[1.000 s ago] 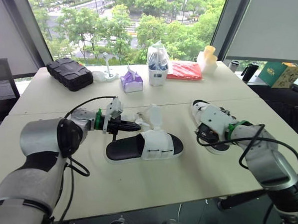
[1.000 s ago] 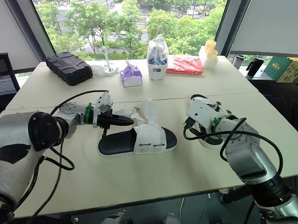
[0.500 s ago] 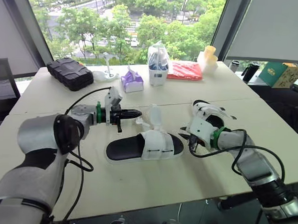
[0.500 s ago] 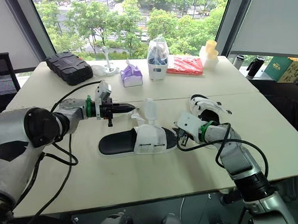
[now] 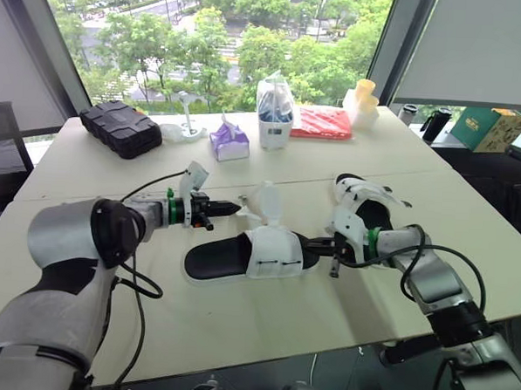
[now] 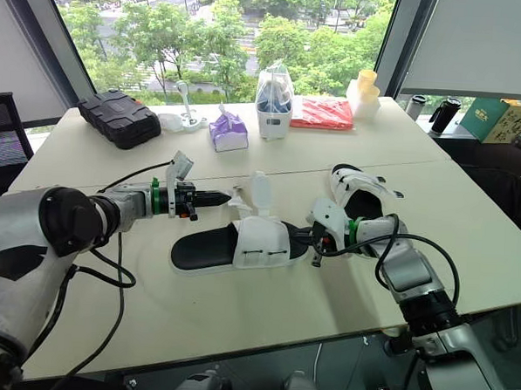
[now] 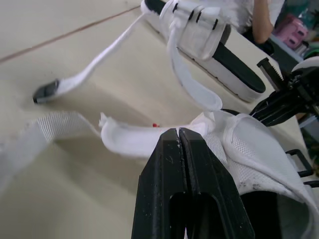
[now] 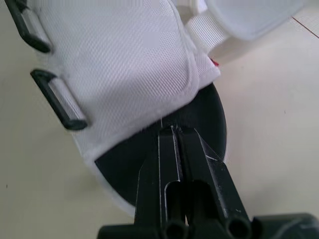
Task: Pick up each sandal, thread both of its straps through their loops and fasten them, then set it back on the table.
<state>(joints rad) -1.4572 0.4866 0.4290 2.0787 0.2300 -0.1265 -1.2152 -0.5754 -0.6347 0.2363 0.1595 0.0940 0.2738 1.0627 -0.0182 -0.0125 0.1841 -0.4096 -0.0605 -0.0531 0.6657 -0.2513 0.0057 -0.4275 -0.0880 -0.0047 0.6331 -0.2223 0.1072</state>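
Table (image 5: pixel 262 335); sandal (image 5: pixel 271 252) between left end effector (image 5: pixel 232 208), right end effector (image 5: pixel 313 247); both closed

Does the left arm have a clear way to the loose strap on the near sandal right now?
Probably yes. The left tool is shut, tips right at the folded strap of the near sandal, nothing between. It must open first. The right tool sits at the toe end, clear.

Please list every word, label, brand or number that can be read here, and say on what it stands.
No text can be read.
Green box: any print is too small to read.
Purple pack: any print is too blurred to read.
Centre sandal: small red tag, nothing readable.
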